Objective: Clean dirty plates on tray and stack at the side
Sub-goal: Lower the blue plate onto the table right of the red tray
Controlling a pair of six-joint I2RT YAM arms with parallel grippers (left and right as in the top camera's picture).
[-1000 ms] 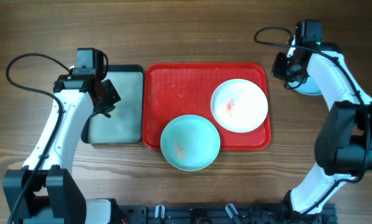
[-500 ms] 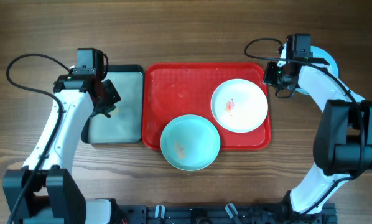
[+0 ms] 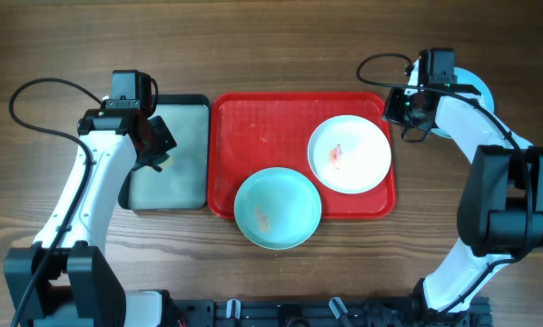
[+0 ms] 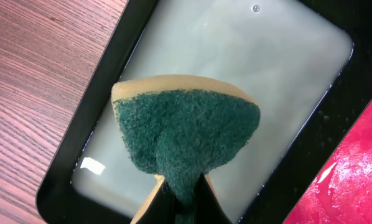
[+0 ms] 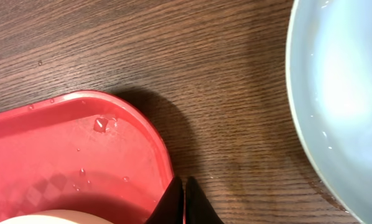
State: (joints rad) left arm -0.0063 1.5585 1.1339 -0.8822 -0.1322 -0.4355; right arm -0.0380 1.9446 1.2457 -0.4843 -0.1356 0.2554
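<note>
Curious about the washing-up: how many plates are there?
3: white plate on the red tray; turquoise plate overhanging its near edge; third plate beside it on the table, partly hidden.

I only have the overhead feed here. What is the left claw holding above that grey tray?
Observer: The left claw pinches a green sponge with a yellow backing.
Operator: Is the right claw carrying anything?
Observer: No. The right claw is shut and empty, right at the corner rim of the red tray.
Operator: What sits beside it?
Observer: A turquoise plate, wet with droplets, on the wooden table.
</note>
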